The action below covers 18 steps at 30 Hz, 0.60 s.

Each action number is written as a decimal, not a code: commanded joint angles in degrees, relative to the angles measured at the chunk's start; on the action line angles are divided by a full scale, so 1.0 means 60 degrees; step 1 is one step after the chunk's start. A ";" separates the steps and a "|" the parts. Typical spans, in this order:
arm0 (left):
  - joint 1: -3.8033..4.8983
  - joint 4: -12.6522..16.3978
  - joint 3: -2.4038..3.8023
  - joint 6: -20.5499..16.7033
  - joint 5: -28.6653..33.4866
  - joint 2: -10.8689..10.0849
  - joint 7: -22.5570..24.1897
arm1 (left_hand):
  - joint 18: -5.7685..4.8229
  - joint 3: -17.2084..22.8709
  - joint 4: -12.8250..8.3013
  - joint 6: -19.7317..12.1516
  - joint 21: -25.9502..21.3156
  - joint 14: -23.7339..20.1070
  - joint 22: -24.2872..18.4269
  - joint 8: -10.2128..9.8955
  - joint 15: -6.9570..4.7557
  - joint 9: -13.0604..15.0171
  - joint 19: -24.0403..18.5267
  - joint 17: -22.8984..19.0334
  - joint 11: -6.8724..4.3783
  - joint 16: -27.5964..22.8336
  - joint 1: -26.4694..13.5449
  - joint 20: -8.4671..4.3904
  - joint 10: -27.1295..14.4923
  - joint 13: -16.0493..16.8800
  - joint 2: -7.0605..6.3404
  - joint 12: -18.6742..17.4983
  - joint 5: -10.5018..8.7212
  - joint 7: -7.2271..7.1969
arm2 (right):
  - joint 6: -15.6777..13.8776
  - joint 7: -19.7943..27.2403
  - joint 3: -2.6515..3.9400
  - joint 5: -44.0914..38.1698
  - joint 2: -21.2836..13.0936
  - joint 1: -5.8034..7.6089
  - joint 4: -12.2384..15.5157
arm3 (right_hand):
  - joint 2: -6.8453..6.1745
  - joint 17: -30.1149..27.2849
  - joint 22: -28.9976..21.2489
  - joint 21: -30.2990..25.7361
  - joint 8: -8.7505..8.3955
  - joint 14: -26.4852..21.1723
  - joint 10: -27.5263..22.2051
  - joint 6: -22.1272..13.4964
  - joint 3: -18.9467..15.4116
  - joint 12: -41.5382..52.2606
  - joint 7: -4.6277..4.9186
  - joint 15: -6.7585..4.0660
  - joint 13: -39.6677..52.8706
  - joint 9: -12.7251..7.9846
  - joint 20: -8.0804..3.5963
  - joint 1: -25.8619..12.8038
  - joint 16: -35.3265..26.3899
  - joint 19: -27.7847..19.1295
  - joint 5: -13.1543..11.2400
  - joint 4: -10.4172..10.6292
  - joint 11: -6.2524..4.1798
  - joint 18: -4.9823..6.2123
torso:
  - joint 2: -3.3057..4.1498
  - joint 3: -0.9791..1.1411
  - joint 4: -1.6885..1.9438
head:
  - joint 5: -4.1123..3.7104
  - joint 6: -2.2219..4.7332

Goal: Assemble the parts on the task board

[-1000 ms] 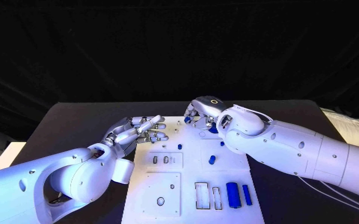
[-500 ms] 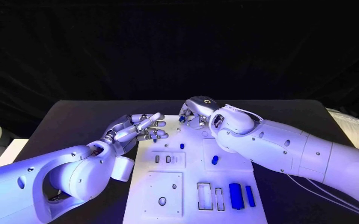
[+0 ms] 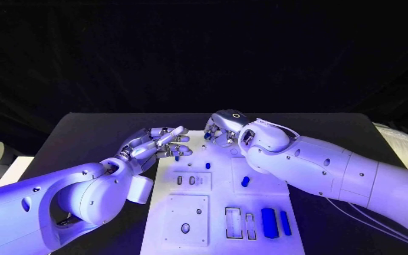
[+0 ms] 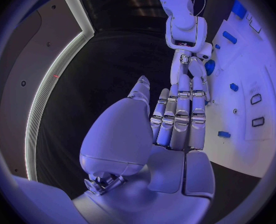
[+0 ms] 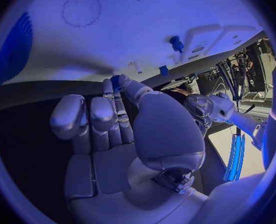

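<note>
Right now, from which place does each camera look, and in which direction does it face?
Head view: from the robot's head, facing down at the white board; both arms, left hand and right hand show.
Left wrist view: behind the left hand, facing along its fingers toward the board.
Right wrist view: behind the right hand, facing the board.
Shared: the board.

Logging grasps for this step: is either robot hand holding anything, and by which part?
The right robot hand pinches a small blue part between thumb and fingertip; which end cannot be told. The left robot hand holds nothing.
</note>
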 commanded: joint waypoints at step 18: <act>0.0046 0.0002 0.0007 0.0289 0.0019 0.0019 0.0077 | 0.0114 -0.0017 -0.0059 -0.0085 -0.0048 -0.0015 -0.0020 -0.0080 0.0062 -0.0014 0.0020 0.0023 0.0017 -0.0057 0.0029 0.0059 -0.0081 -0.0016 0.0095 -0.0074 -0.0011 0.0021 | 0.0090 -0.0315 -0.0042 -0.0039 0.0177 -0.0010 -0.0249 | -0.0728 -0.0774 -0.0948 -0.0510 -0.0014 -0.0036 -0.1753 -0.1638 -0.0492 0.0061 0.0503 0.0420 -0.0039 -0.0116 0.0393 -0.0109 -0.0381 -0.0716 -0.0001 0.0578 0.0519 0.0099 | 0.0043 0.0007 0.0020 | -0.0011 0.0042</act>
